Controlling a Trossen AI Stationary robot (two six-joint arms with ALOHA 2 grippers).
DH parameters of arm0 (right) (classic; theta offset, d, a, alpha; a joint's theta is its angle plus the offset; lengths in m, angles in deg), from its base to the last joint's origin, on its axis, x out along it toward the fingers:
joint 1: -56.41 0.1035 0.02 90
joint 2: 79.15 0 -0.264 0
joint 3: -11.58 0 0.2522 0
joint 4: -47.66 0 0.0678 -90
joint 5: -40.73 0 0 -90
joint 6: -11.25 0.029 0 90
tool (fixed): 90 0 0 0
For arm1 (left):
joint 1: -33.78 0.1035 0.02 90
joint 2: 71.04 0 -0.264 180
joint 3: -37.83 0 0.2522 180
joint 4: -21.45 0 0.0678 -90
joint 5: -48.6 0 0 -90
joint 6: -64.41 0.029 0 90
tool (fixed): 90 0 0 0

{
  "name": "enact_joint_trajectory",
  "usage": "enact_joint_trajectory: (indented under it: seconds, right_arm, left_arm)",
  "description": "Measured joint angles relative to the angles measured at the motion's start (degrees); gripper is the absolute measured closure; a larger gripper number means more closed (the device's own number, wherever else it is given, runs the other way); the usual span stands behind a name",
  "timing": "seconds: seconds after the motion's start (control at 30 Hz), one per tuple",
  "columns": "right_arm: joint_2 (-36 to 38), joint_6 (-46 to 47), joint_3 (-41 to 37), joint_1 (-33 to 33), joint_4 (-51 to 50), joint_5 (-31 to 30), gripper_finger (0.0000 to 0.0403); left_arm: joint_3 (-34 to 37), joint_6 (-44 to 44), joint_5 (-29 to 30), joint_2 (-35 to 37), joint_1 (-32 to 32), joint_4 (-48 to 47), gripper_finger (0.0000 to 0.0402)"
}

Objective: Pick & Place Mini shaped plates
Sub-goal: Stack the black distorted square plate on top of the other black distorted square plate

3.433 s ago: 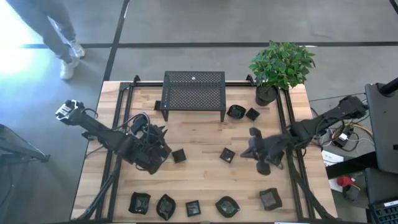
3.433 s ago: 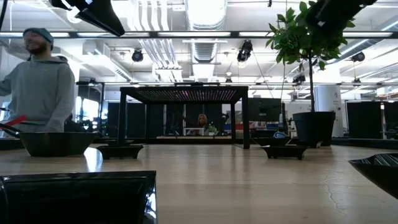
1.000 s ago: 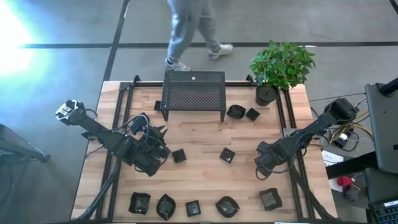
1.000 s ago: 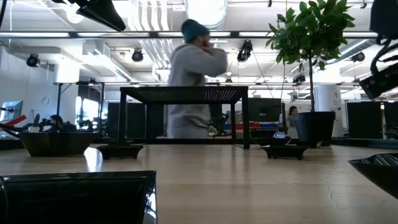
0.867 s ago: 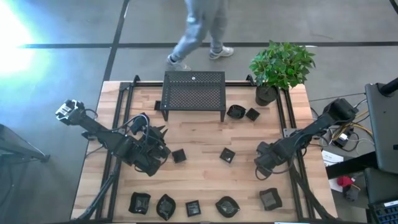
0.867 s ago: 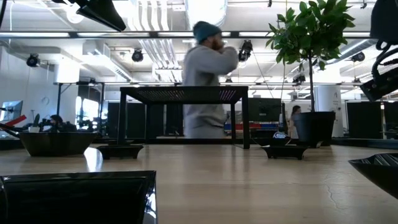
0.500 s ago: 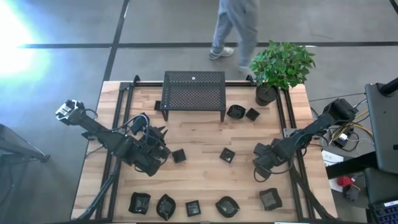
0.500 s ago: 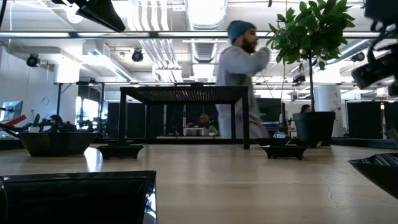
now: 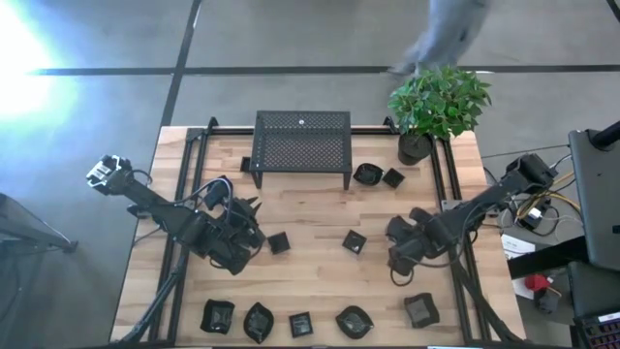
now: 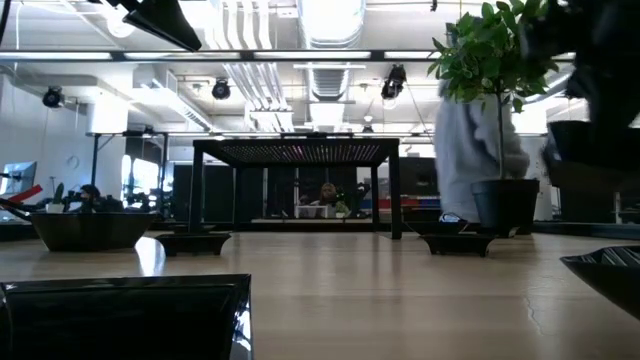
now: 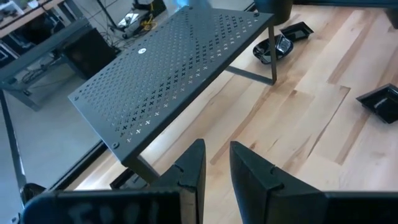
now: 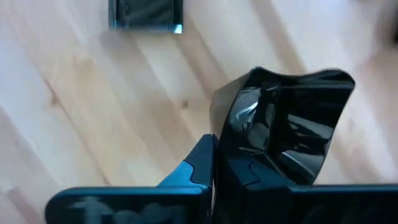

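Gripping a mini plate (image 12: 292, 124) by its rim, right gripper (image 9: 399, 254) has jaws clamped on it, lifted above the table (image 9: 320, 276) near the right edge. Left gripper (image 9: 254, 225) waits by the left edge, jaws slightly apart, nothing between them. Other mini plates (image 9: 291, 323) line the front edge; two more (image 9: 378, 175) sit beside the mesh stand (image 9: 301, 142) near the plant pot (image 9: 415, 147)

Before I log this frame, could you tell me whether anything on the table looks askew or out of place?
Only one thing: the right gripper holds a small plate tilted above the table, pinched by its rim. The other plates sit flat.
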State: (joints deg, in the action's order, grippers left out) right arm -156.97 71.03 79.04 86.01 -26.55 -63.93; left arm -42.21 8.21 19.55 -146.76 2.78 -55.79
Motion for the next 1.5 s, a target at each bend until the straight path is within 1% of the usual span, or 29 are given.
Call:
enact_joint_trajectory:
  seconds: [0.1,0.17,0.27,0.37,0.5,0.63,0.7,0.83,0.97,1.13,1.23,1.33,1.4,1.5]
  right_arm:
    - [-3.1,-4.9,2.8,-1.8,-0.9,-2.1,0.0395]
    - [-6.0,-9.6,5.0,-3.1,-0.8,-2.3,0.0395]
    - [-11.6,-16.9,9.4,-4.4,-1.8,-4.5,0.0395]
    - [-17.4,-21.6,14.4,-4.8,-6.7,-8.8,0.0395]
    - [-23.6,-24.6,20.3,-4.8,-13.4,-15.8,0.0395]
    - [-27.5,-29.3,24.6,-4.8,-14.8,-21.2,0.0395]
    - [-28.7,-31.9,26.3,-4.8,-14.8,-22.8,0.0395]
    - [-29.4,-37.1,28.1,-4.7,-13.9,-28.0,0.0395]
    - [-29.3,-41.1,29.3,-4.7,-12.6,-33.3,0.0395]
    - [-28.7,-49.1,29.6,-4.7,-7.4,-34.1,0.0395]
    - [-28.7,-53.3,29.6,-4.6,-5.5,-34.0,0.0395]
    - [-28.7,-56.5,29.6,-4.6,-4.6,-33.9,0.0395]
    - [-28.7,-57.8,29.7,-4.6,-4.5,-33.9,0.0395]
    - [-28.7,-60.2,29.8,-4.6,-3.3,-33.9,0.0395]
  left_arm:
    - [0.0,2.2,0.0,0.0,0.1,1.3,0.0335]
    - [0.0,4.3,0.0,0.0,0.2,3.1,0.0335]
    - [0.0,10.4,0.1,-0.1,0.2,6.6,0.0335]
    - [0.0,16.6,0.7,-0.3,0.3,10.0,0.0335]
    - [0.0,20.2,1.8,-1.0,0.6,13.7,0.0335]
    - [0.0,23.8,2.4,-2.5,1.1,16.9,0.0335]
    - [0.0,25.4,2.4,-3.4,1.4,19.1,0.0335]
    - [0.0,28.1,2.4,-5.5,2.2,24.0,0.0335]
    - [0.0,27.3,2.4,-7.8,3.2,28.1,0.0335]
    - [0.0,25.3,2.2,-10.1,4.8,32.5,0.0335]
    - [0.0,26.7,0.1,-10.4,5.8,34.1,0.0335]
    - [0.0,31.3,-1.6,-10.4,6.3,34.9,0.0335]
    - [0.0,37.4,-2.6,-10.4,6.6,35.2,0.0335]
    - [0.0,49.1,-5.7,-10.4,6.7,37.0,0.0335]
